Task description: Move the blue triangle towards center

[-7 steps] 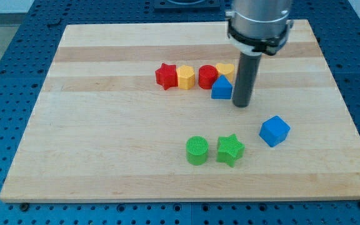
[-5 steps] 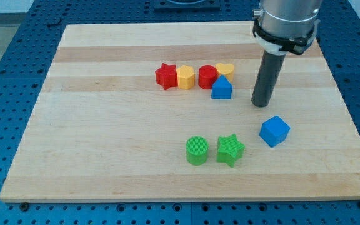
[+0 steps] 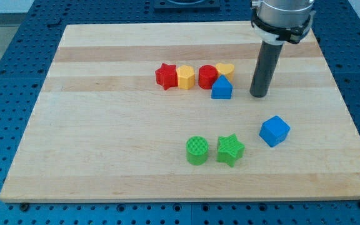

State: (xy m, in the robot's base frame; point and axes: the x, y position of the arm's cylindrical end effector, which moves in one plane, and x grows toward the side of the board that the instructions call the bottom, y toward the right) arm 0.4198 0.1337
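Arm enters from the view's top right. Silver-grey cylindrical wrist with a black collar, cut off by the top edge. Straight dark rod hangs vertical below it. My tip (image 3: 259, 95) rests at tabletop level, right of centre, upright, not tilted, touching nothing.

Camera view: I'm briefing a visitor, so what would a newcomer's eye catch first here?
The dark rod coming down from the view's top right, my tip resting on the board right of the blue triangle, with a gap between. Next, the row of red and yellow blocks just above that triangle, then the green pair and blue cube lower down.
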